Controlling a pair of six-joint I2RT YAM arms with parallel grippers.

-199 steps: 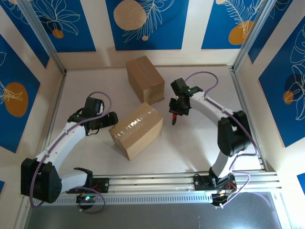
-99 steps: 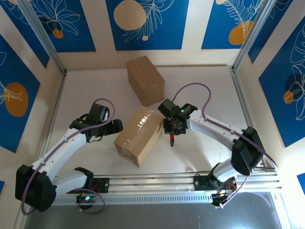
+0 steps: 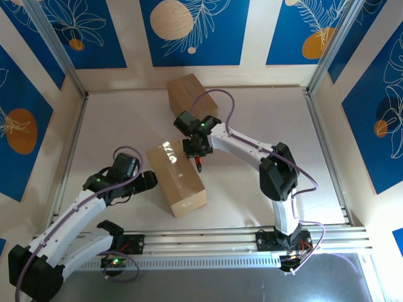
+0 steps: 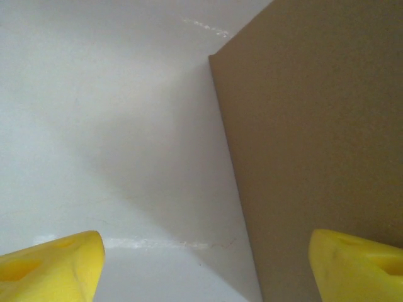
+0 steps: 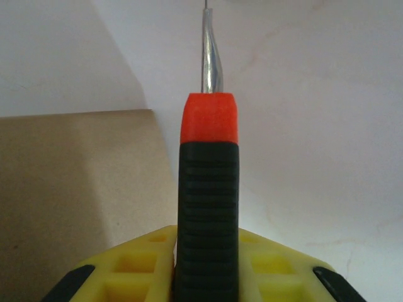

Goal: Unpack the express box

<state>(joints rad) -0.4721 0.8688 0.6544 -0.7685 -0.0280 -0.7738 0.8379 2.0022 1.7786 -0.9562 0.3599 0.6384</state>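
A: Where is the box [image 3: 178, 182] now?

B: About the middle of the tabletop [image 3: 245, 195], a little toward the left and near edges. A second ago its long side pointed toward the far right corner. It has swung round since, so the taped top now runs from far left to near right

A: And the far box [image 3: 192, 104]?

B: It has not moved. It sits by the far edge, closed

A: What about the right pincer [image 3: 196, 151]?

B: It is pinching a tool [image 5: 208, 207] by the black ribbed handle, with an orange collar and a thin metal blade sticking out ahead. Earlier it hung off the box's right side. It has since crossed leftward and now sits at the box's far end, between the two boxes, with the blade aimed toward the near edge. I cannot tell whether the tip touches anything

A: And the left pincer [image 3: 150, 181]?

B: It is spread wide, just beside the box's left side and closer to the near edge than before. Its yellow fingertips [image 4: 50, 264] stand well apart, with the brown cardboard ahead of the right one and bare tabletop ahead of the left. I cannot tell whether it touches the box
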